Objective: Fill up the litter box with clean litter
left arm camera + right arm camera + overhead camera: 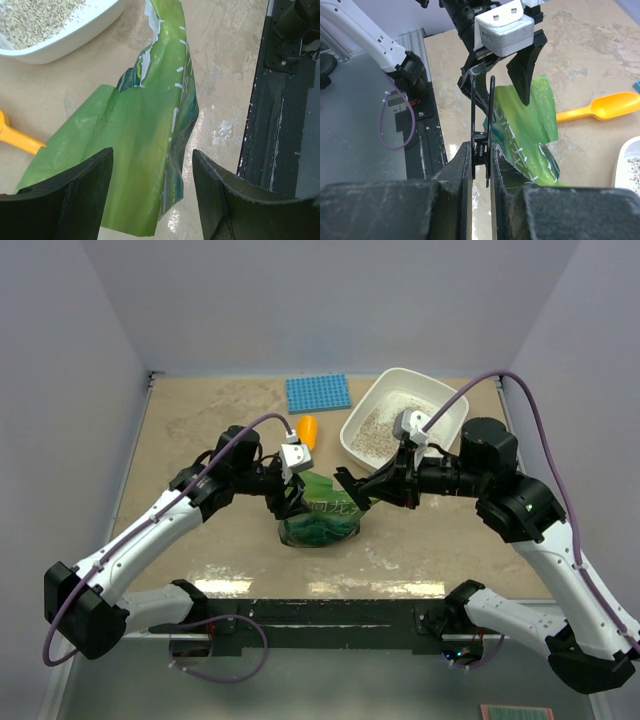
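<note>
The white litter box [443,392] stands at the back right with a thin layer of beige-grey clean litter [384,426] in it; it also shows in the left wrist view [75,31]. A crinkly green foil bag [320,517] stands at the table's middle between both grippers. My left gripper [152,160] is open, its fingers on either side of the bag's [145,150] upper flap without pinching it. My right gripper [480,150] is shut on a thin black spring clip [482,110] right beside the bag's [530,125] top edge.
An orange scoop [307,430] lies on the table behind the bag, left of the litter box. A blue studded mat [318,392] lies at the back centre. The black base rail [280,125] runs along the near table edge.
</note>
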### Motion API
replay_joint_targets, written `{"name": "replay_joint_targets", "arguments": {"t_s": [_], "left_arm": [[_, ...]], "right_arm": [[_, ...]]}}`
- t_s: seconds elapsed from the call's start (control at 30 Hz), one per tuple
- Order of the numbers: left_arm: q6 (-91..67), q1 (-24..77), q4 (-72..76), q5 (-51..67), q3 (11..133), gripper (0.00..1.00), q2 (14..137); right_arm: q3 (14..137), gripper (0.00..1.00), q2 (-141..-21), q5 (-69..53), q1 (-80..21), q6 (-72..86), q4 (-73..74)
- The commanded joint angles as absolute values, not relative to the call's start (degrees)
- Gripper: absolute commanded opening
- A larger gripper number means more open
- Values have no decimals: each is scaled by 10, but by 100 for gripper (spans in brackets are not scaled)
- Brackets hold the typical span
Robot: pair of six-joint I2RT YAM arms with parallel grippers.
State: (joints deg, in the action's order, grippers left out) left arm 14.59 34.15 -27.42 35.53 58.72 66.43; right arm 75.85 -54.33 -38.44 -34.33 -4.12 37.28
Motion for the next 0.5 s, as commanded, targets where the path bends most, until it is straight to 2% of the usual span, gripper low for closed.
{"name": "replay_joint_targets", "arguments": {"t_s": [0.0,0.17,0.23,0.27,0.37,0.4,0.47], "left_arm": [[159,341,-247,367,572,68,666],[162,342,-239,358,565,66,671],[167,342,-238,359,559,60,674],[168,342,-238,362,558,57,675],[177,343,-236,363,550,36,677],[180,343,-236,362,546,26,677],[185,343,-233,364,541,17,674]], "right_arm": [[748,0,-540,-389,-344,-46,352],[744,0,-545,-394,-345,-42,341],[744,0,-551,-389,-345,-43,345],[743,0,-553,-387,-345,-45,345],[733,0,-562,-386,-344,-50,344],[728,0,-562,-385,-344,-50,338],[712,0,-566,-384,-344,-48,323]]}}
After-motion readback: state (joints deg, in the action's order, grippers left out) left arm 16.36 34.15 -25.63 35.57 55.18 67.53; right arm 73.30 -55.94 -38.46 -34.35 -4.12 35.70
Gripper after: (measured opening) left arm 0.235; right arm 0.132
